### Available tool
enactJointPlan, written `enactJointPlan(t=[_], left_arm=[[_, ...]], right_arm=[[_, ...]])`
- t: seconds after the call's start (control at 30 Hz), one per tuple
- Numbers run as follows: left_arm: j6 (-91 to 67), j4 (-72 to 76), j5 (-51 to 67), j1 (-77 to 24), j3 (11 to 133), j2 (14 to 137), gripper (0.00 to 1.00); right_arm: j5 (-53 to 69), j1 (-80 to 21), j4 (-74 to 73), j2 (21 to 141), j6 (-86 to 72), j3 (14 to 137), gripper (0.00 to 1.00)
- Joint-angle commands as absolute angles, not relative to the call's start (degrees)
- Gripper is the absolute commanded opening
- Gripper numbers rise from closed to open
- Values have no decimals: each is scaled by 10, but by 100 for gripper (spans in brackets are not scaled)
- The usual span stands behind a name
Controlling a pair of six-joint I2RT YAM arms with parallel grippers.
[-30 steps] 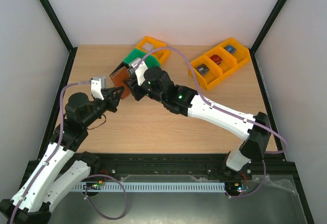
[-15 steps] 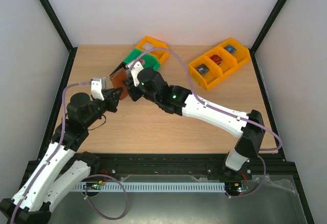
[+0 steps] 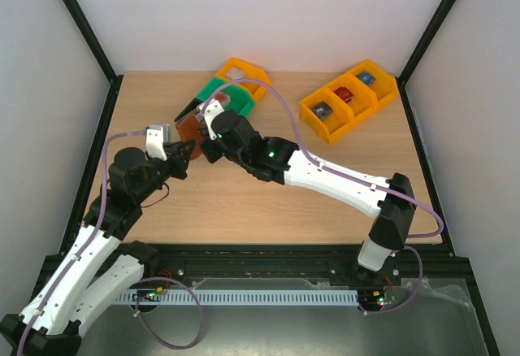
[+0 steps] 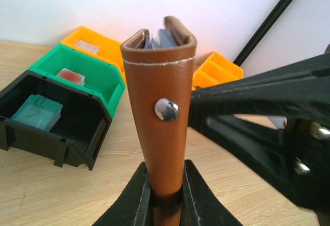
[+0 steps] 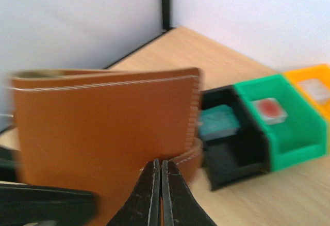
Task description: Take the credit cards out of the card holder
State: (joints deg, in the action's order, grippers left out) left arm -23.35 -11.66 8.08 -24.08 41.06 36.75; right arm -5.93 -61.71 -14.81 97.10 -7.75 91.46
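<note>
The card holder [image 3: 188, 125] is a brown leather wallet with a metal snap, held upright off the table. My left gripper [image 3: 185, 151] is shut on its lower end, as the left wrist view shows [image 4: 166, 195]. In that view the wallet [image 4: 160, 107] is folded, and pale grey-blue card edges [image 4: 157, 36] peek out of its open top. No red card shows. My right gripper [image 5: 159, 168] is shut, its tips against the wallet's [image 5: 103, 123] lower edge beside the snap tab [image 5: 195, 152]. In the top view the right gripper [image 3: 203, 139] sits just right of the wallet.
Black [image 4: 51, 117], green [image 4: 77, 76] and orange [image 4: 93, 43] bins stand just behind the wallet, each with a small item inside. An orange three-compartment tray [image 3: 349, 100] sits at the back right. The right arm's fingers [image 4: 247, 99] cross the right side of the left wrist view.
The right gripper has shut against the wallet. The left gripper and wallet have stayed in place.
</note>
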Motion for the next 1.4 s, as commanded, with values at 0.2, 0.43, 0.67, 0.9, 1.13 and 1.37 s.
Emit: enactJointPlan(t=[0.2, 0.43, 0.67, 0.9, 1.13, 1.37], left_arm=[[-188, -70, 145, -233, 401, 338, 2], [-132, -33, 335, -229, 393, 345, 2], [-46, -68, 428, -229, 422, 376, 2], [-27, -29, 498, -229, 421, 378, 2], [-40, -5, 506, -229, 409, 379, 2], [-31, 0, 511, -238, 402, 377, 2]], right_arm=[[-125, -524, -219, 943, -40, 875, 2], [214, -457, -184, 819, 47, 780, 40], [478, -348, -137, 743, 48, 729, 61], [577, -346, -157, 746, 81, 722, 58], [623, -346, -224, 716, 160, 712, 62], [640, -349, -135, 718, 82, 700, 54]])
